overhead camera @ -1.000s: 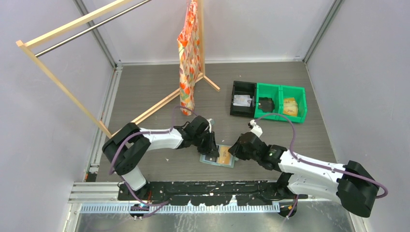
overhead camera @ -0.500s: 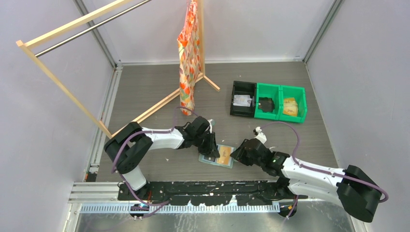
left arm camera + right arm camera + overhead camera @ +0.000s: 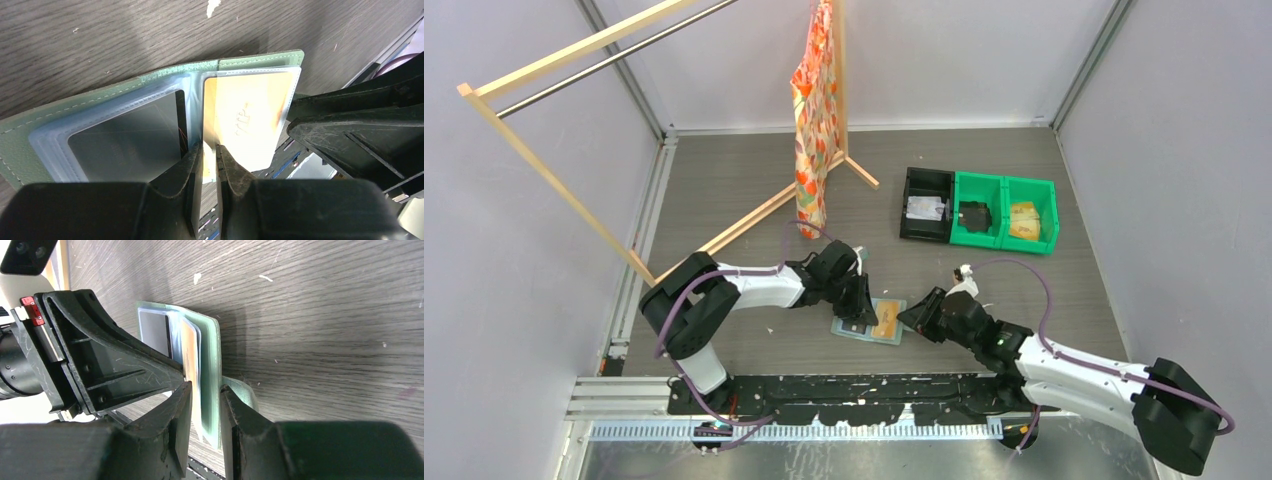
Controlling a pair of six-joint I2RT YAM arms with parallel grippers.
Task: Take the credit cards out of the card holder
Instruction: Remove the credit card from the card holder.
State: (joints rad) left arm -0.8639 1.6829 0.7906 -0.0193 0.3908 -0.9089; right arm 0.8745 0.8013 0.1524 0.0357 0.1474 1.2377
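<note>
The sage-green card holder (image 3: pixel 856 326) lies open on the table between my two arms. In the left wrist view its green cover (image 3: pixel 150 80) frames pale blue pockets holding a dark card (image 3: pixel 125 137) and an orange-yellow card (image 3: pixel 250 120). My left gripper (image 3: pixel 209 150) is slightly open at the near edge of the orange-yellow card (image 3: pixel 887 318). My right gripper (image 3: pixel 205 405) is part open around the holder's right flap (image 3: pixel 212 350), with the orange card (image 3: pixel 190 352) just inside. In the top view the left gripper (image 3: pixel 864 312) and the right gripper (image 3: pixel 912 317) meet at the holder.
A black bin (image 3: pixel 926 205) and a green double bin (image 3: pixel 1004 210) with small items stand at the back right. A wooden clothes rack (image 3: pixel 774 210) with an orange patterned cloth (image 3: pixel 812 120) stands behind. The black base rail (image 3: pixel 844 395) runs along the near edge.
My right gripper has stayed at the holder's right edge. The holder has shifted slightly left. The left gripper has stayed at the holder.
</note>
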